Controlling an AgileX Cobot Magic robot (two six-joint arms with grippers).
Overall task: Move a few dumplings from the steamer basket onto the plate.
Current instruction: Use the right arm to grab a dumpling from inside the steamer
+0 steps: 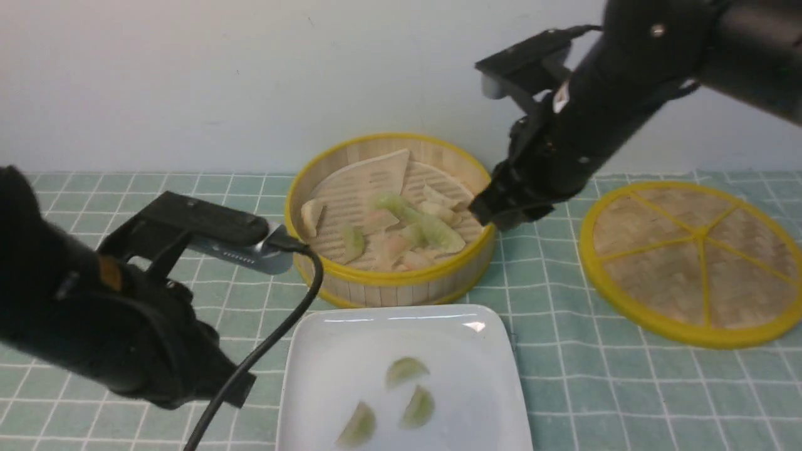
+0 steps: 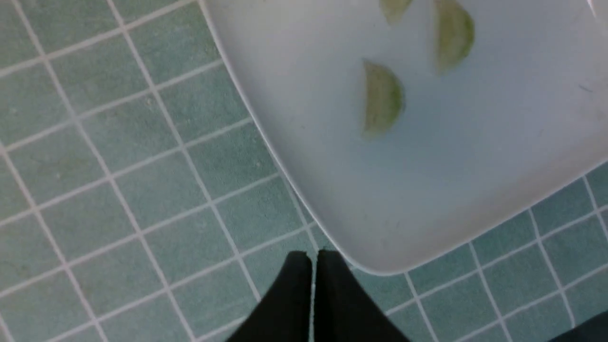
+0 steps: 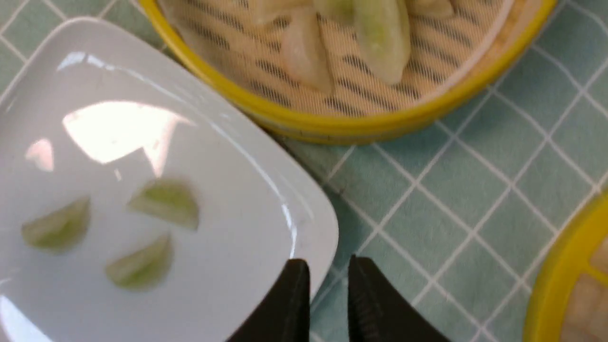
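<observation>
The steamer basket (image 1: 388,279) stands at the middle of the table and holds several pale green and whitish dumplings (image 1: 432,228). It also shows in the right wrist view (image 3: 332,126) with dumplings (image 3: 382,38) on its liner. The white plate (image 1: 351,351) lies in front of it with three green dumplings (image 1: 406,369) on it. My right gripper (image 1: 495,216) hangs above the basket's right rim; its jaws (image 3: 327,263) are a little apart and empty. My left gripper (image 1: 238,388) is well above the table by the plate's left corner, shut and empty (image 2: 311,256). The plate (image 2: 475,190) and its dumplings (image 2: 382,99) show beside it.
The flat woven lid (image 1: 695,257) with yellow rim and spokes lies to the right of the basket; its edge shows in the right wrist view (image 3: 565,275). A black cable (image 1: 276,341) runs from the left wrist camera down past the plate's left edge. A green checked cloth covers the table.
</observation>
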